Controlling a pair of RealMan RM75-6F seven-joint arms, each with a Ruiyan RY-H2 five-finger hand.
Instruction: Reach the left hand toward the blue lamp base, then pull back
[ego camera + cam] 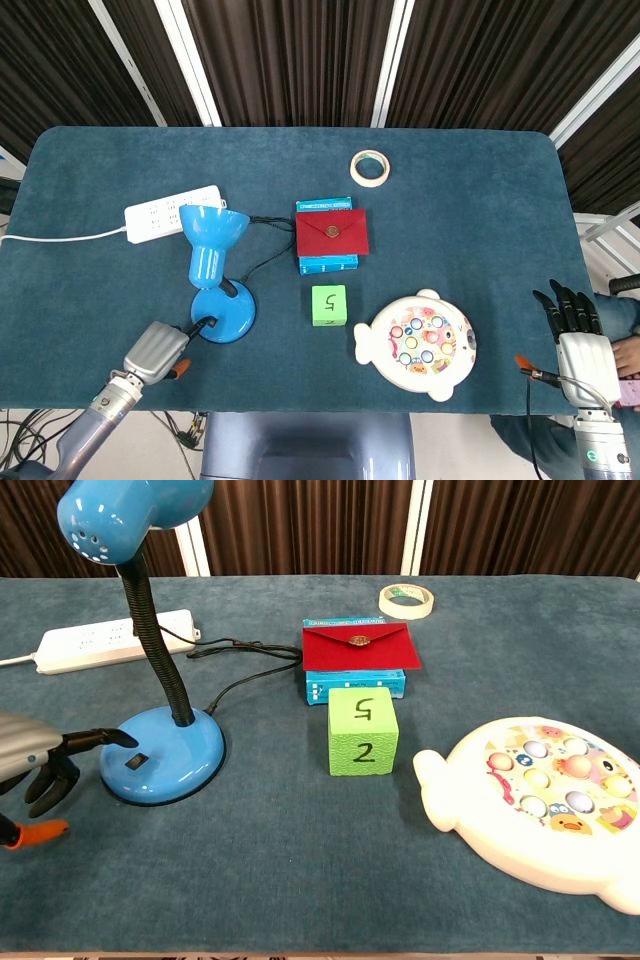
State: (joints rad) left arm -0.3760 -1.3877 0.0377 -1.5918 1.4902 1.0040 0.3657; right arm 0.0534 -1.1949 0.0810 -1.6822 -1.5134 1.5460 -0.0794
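Observation:
The blue lamp [212, 240] stands at the left, and its round base [226, 314] [165, 752] carries a small black switch. My left hand [160, 350] [38, 767] is just left of the base at the table's front edge. It holds nothing. One dark finger [100, 739] stretches out with its tip over the base's switch, while the other fingers hang curled below it. My right hand [577, 338] lies at the front right table edge with its fingers straight and apart, and it shows in the head view only.
A black cord runs from the lamp base to the white power strip [172, 212]. A green numbered cube [328, 305] sits right of the base, with a red envelope on a blue box [331, 234] behind it. A fish-shaped toy [416, 344] and a tape roll [369, 167] lie further right.

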